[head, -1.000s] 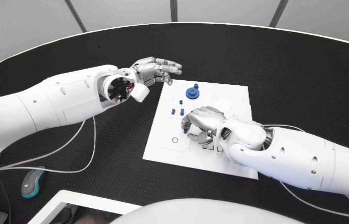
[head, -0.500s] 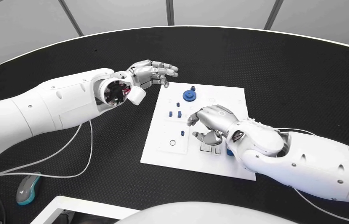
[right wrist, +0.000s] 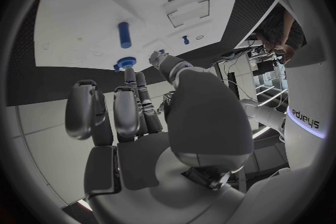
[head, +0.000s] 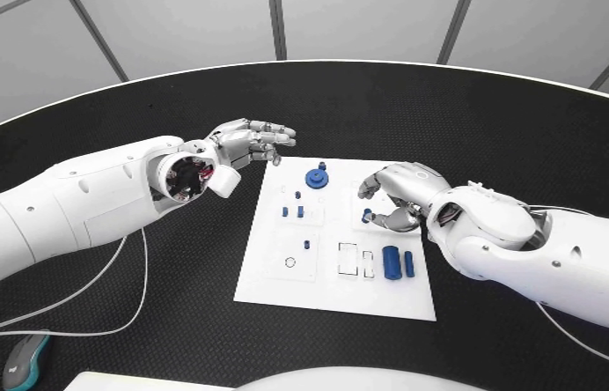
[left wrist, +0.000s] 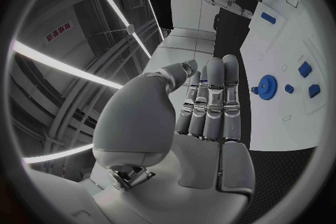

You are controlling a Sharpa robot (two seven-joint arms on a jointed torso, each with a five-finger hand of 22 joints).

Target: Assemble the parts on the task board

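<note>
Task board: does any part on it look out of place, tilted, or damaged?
Nothing stands out. The task board lies flat on the table. The blue gear sits upright, and two blue blocks lie side by side near the empty slots. No damage shows.

A robotics lab or test cell. A round black table (head: 419, 109) with a pale rim stands inside grey panelled walls (head: 355, 12) with dark seams, running from ten to two o'clock. A white task board (head: 342, 290) lies at its centre, and cables (head: 127, 276) trail across it at eight o'clock. The left wrist view shows long ceiling strip lights (left wrist: 63, 67).
</note>
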